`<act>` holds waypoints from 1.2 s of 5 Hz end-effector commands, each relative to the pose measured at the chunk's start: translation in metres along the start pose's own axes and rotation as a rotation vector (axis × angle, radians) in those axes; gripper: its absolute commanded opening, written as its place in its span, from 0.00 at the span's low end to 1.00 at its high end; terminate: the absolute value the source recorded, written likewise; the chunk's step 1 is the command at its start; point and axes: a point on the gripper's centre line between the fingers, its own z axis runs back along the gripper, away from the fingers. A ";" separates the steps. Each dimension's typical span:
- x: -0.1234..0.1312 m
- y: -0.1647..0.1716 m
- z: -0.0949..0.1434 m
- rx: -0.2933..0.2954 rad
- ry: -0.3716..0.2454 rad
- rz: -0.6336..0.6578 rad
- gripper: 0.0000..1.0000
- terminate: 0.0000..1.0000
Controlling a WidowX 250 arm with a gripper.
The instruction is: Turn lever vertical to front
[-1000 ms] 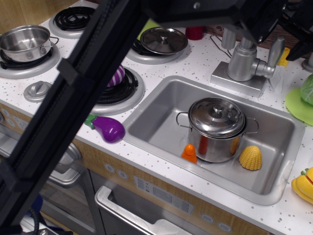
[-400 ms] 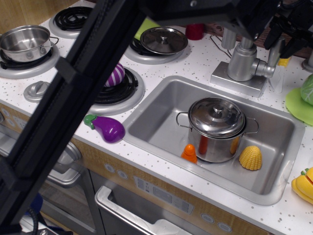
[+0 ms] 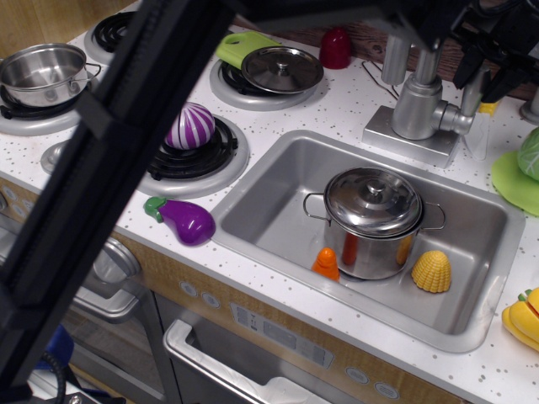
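The lever (image 3: 472,91) is a short silver paddle that juts from the right side of the tap's round body (image 3: 418,106) and points up and slightly right. My gripper (image 3: 486,71) is at the top right of the view, over the lever's upper end. One black finger (image 3: 466,61) is left of the lever and the other is right of it, with a gap wider than the lever, so the gripper looks open. The lever's tip is partly hidden by the fingers.
The sink (image 3: 278,181) holds a lidded steel pot (image 3: 373,220), an orange toy (image 3: 326,263) and a yellow corn (image 3: 431,271). An eggplant (image 3: 181,220) lies on the counter and a purple onion (image 3: 189,126) on a burner. My black arm (image 3: 109,168) crosses the left side.
My gripper has moved slightly down in the view, over the lever's upper end. The arm has swung a little left in the view. The lever stands as before.
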 end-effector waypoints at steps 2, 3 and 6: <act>-0.018 -0.012 0.003 -0.082 -0.002 0.066 0.00 0.00; -0.023 -0.017 -0.002 -0.114 0.017 0.084 0.00 0.00; -0.039 -0.030 -0.017 -0.160 0.045 0.119 0.00 0.00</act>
